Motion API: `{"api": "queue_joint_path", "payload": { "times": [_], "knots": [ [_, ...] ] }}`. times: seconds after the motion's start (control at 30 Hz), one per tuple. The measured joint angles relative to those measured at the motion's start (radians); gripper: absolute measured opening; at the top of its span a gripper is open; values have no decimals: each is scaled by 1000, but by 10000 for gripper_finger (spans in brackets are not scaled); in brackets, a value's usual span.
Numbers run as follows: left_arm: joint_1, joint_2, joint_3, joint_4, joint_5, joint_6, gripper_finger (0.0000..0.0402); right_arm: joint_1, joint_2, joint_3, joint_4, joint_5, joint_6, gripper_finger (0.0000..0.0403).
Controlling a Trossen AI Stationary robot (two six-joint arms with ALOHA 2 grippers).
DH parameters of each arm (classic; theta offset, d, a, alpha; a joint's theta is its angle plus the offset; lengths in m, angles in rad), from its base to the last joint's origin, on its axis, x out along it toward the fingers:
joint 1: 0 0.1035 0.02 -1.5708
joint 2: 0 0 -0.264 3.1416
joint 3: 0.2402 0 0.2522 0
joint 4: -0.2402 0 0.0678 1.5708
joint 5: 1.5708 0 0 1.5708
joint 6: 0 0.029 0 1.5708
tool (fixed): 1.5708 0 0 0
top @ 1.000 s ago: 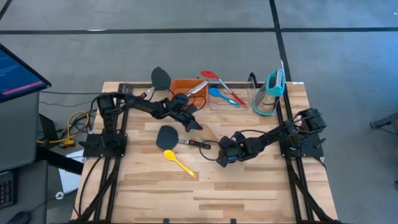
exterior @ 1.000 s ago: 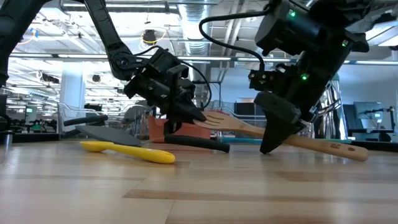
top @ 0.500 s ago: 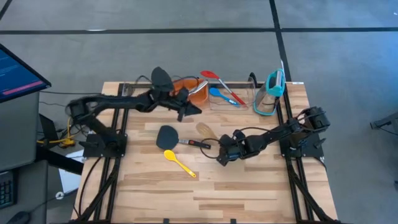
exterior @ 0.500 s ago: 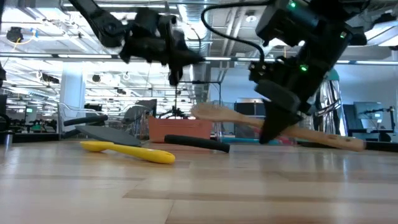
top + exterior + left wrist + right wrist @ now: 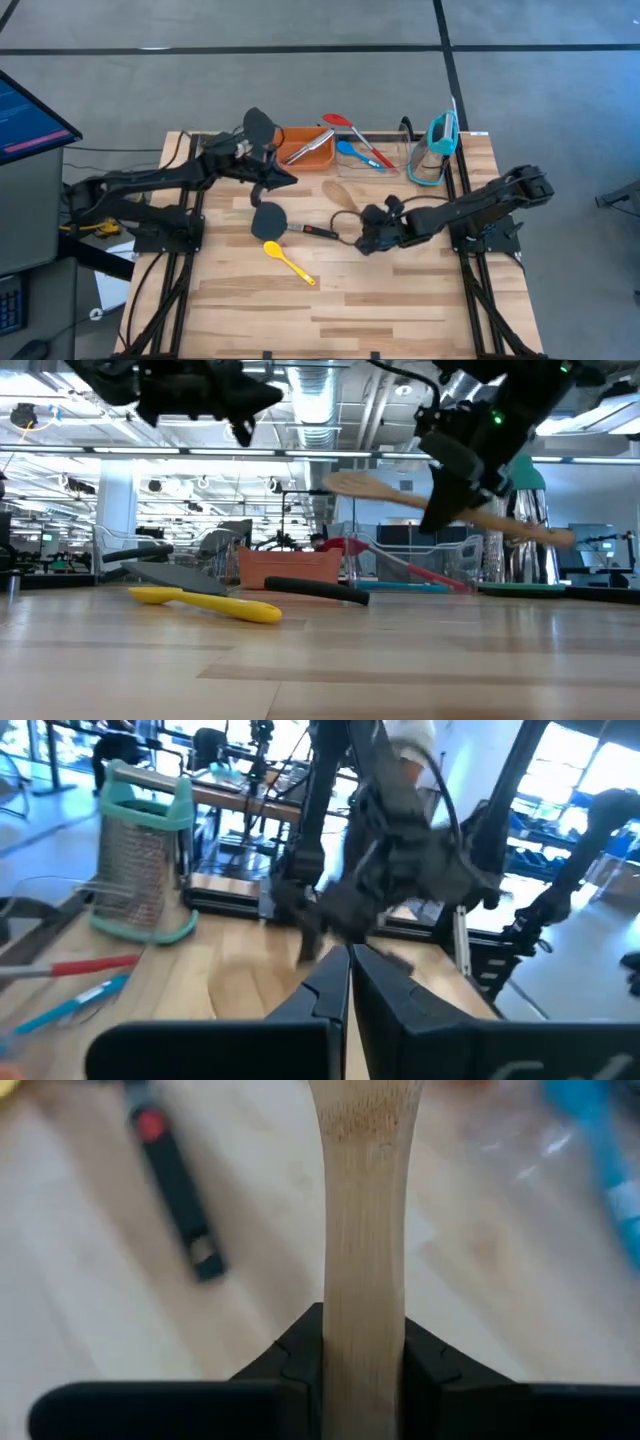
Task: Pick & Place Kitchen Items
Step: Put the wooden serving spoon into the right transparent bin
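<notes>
My right gripper [image 5: 372, 228] is shut on a wooden fork [image 5: 342, 196] and holds it above the table's middle; the fork also shows in the low view [image 5: 400, 494]. My left gripper [image 5: 277, 181] is shut and empty, high over the table left of the orange bin [image 5: 303, 146]; its fingers are together in the left wrist view [image 5: 347, 982]. A black spatula [image 5: 270, 220] and a yellow spoon [image 5: 290, 263] lie flat on the table. Red and blue spoons [image 5: 358, 148] lie in a clear bin. My right gripper pinches the wooden fork's handle [image 5: 365, 1285] between its two fingers, about midway along it. The fingers come slanting down from the table's right side and lie across the handle. The fork is lifted clear of the table, tilted, its head [image 5: 350, 484] higher than its handle end [image 5: 555, 536].
A second black spatula [image 5: 258, 125] lies at the far edge beside the orange bin. A teal grater [image 5: 437, 148] stands at the far right. The nearest third of the table [image 5: 380, 300] is bare wood.
My right gripper has risen with the wooden fork; its handle end lay on the table and now the whole fork hangs clear. My left gripper has gone up and toward the table's left edge, away from the fork's head.
</notes>
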Motion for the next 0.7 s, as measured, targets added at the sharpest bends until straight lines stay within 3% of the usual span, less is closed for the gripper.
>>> {"api": "queue_joint_path", "payload": {
  "times": [0.23,0.47,0.7],
  "knots": [
    [0,-98,-116,0,-8,21,3,-100,-63,125,-120,74,-181,64],
    [0,-168,-204,-2,-6,33,3,-251,-100,206,-82,118,-438,64],
    [0,-230,-269,-1,-43,149,3,-439,-86,209,37,112,-622,64]
  ]
}}
